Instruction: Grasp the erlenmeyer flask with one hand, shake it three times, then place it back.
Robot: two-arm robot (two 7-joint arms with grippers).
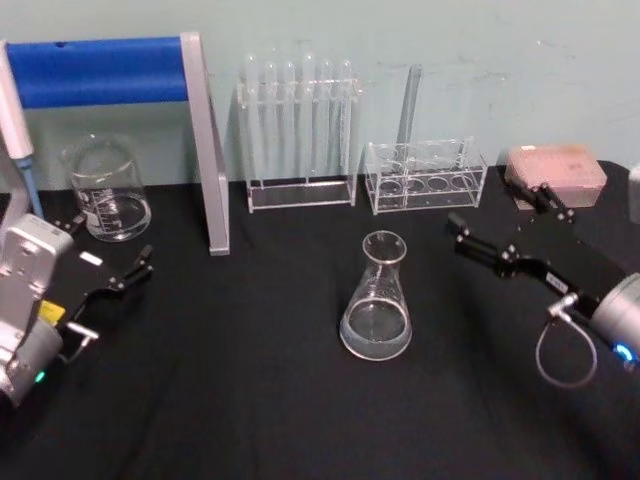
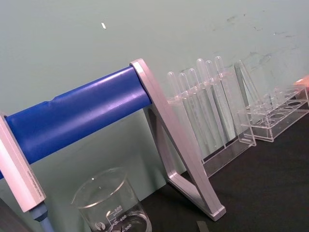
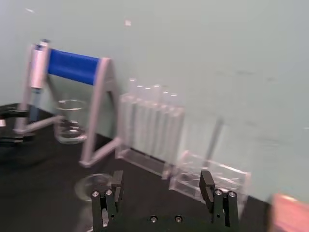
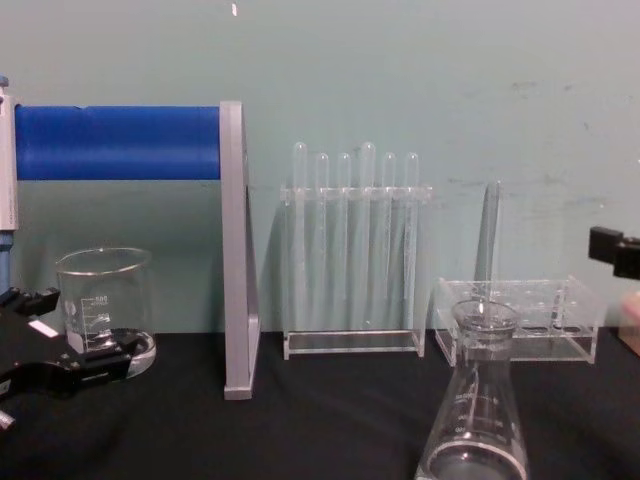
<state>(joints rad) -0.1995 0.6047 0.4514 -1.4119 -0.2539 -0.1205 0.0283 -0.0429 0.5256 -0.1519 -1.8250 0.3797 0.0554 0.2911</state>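
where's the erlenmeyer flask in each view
Head view: erlenmeyer flask mid-table, standing upright.
Chest view: lower right, large and near.
Right wrist view: blurred rim beside a finger.
Left wrist view: not in it.
Shared landmark: the blue-bar stand.

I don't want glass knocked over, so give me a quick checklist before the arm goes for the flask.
1. Clear glass conical erlenmeyer flask upright on the black table: ok.
2. Right tool open, fingers apart in the right wrist view: ok.
3. Right tool not yet touching the flask: ok.
4. Path from the right tool to the flask free of other glassware: ok.
5. Left tool parked beside the short glass beaker, far from the flask: ok.
6. Liquid inside the flask: yes, at the bottom.
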